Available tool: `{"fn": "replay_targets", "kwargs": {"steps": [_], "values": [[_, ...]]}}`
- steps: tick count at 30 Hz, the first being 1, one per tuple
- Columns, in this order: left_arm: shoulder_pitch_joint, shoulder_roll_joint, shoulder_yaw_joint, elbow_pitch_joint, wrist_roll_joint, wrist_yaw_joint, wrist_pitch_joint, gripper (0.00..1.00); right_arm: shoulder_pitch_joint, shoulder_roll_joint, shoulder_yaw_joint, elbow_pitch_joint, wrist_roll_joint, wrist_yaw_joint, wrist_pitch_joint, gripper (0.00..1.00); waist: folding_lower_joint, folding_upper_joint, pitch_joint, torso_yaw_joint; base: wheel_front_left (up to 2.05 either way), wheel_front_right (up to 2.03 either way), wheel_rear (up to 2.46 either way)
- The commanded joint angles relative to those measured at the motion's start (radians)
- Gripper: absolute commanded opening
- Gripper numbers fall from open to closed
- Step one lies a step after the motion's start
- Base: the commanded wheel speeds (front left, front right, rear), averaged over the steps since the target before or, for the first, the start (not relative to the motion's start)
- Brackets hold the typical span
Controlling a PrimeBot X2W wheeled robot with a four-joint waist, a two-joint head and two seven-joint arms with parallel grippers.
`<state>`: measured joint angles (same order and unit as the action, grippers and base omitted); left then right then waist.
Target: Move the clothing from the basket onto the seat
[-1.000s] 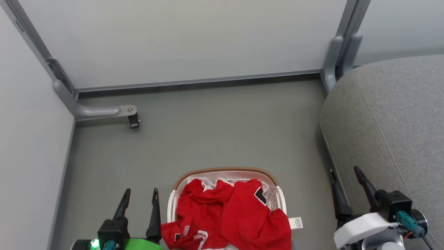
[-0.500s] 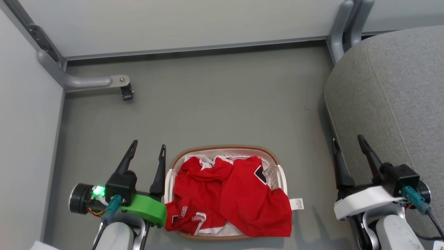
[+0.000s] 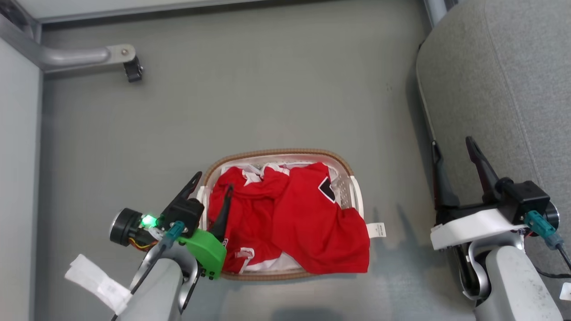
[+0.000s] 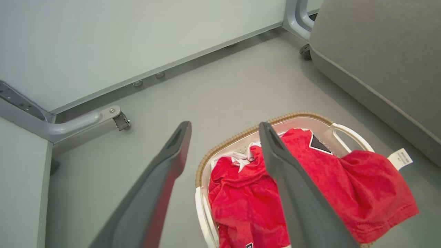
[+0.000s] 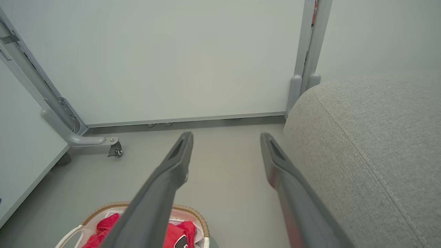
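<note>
A: What's around the basket?
B: A grey frame foot at its 10 o'clock, well apart. Floor separates it from the seat at 2 o'clock.
A: And the clothing?
B: Heaped in the basket, spilling over the 4 o'clock rim. The left gripper straddles the 9 o'clock rim, spread wide and empty, one finger above red cloth. The right gripper, likewise spread and empty, hangs at the seat's edge.
A: The room?
B: Smooth grey floor, pale panels at 12.
</note>
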<state>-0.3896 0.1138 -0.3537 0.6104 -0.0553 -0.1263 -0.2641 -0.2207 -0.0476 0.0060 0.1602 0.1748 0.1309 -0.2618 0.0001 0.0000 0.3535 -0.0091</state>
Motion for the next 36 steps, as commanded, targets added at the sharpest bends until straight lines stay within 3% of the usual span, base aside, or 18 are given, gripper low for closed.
{"fn": "replay_targets", "kwargs": {"steps": [1, 10, 20, 28, 36], "values": [[-0.031, 0.014, -0.019, 0.031, -0.01, -0.003, 0.005, 1.0, -0.02, -0.005, -0.005, -0.001, -0.002, 0.0, -0.005, 1.0, -0.0001, 0.0, 0.058, -0.02, 0.0, 0.0, 0.0], [-0.121, 0.055, -0.242, 0.192, -0.125, -0.004, 0.098, 1.0, -0.072, -0.005, 0.007, -0.008, 0.015, 0.0, -0.005, 1.0, -0.0001, 0.0, 0.145, -0.038, 0.0, 0.0, 0.0], [-0.192, 0.139, -0.534, 0.169, -0.338, -0.005, 0.26, 1.0, -0.123, -0.005, 0.002, -0.018, 0.029, 0.0, -0.005, 1.0, -0.0001, 0.0, 0.231, -0.053, 0.0, 0.0, 0.0], [-0.254, 0.216, -0.653, 0.142, -0.418, -0.005, 0.349, 1.0, -0.159, -0.005, 0.014, -0.023, 0.049, 0.0, -0.005, 1.0, -0.0001, 0.0, 0.286, -0.066, 0.0, 0.0, 0.0], [-0.292, 0.258, -0.723, 0.129, -0.454, -0.005, 0.396, 1.0, -0.186, -0.005, 0.029, -0.024, 0.074, 0.0, -0.005, 1.0, -0.0001, 0.0, 0.331, -0.089, 0.0, 0.0, 0.0]]}}
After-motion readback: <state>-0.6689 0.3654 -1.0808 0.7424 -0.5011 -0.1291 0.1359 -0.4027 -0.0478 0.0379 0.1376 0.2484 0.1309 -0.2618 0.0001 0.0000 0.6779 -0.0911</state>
